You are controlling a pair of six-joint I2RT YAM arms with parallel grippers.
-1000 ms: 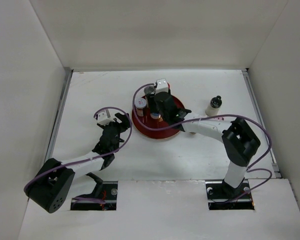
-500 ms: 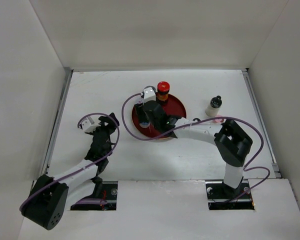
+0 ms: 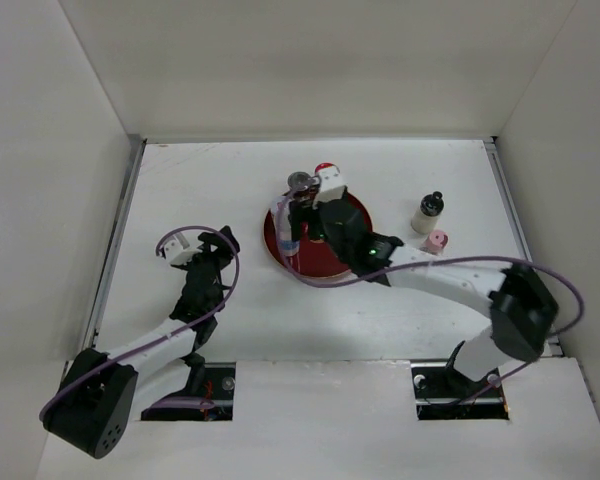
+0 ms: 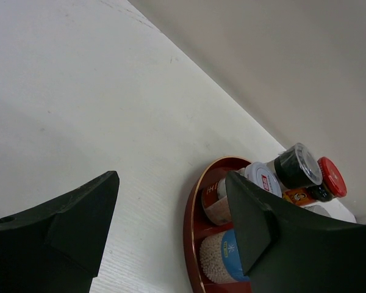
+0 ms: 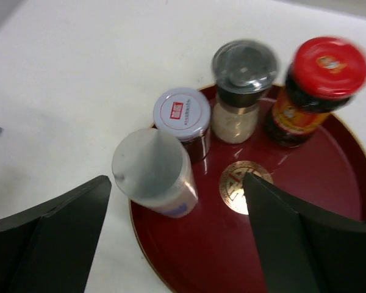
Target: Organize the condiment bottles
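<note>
Four condiment bottles stand on the round red plate (image 5: 244, 256): a white-capped jar with a blue label (image 5: 151, 171) at its left edge, a silver-capped jar (image 5: 182, 116), a dark-capped grinder (image 5: 243, 79) and a red-capped bottle (image 5: 320, 79). My right gripper (image 5: 177, 183) hangs open and empty above the plate, with the white jar below and between its fingers, not touched. A black-capped bottle (image 3: 429, 212) and a pink-capped one (image 3: 436, 240) stand on the table right of the plate (image 3: 325, 262). My left gripper (image 3: 220, 243) is open and empty left of the plate.
The gold centre mark (image 5: 244, 186) of the plate is bare. In the left wrist view the plate's rim (image 4: 189, 232) shows between the fingers of my open left gripper (image 4: 171, 183), near the right one. White walls enclose the table on three sides.
My right gripper has risen above the plate's left part, leaving the white jar standing there. The left arm drew back to the left, then stayed still.
</note>
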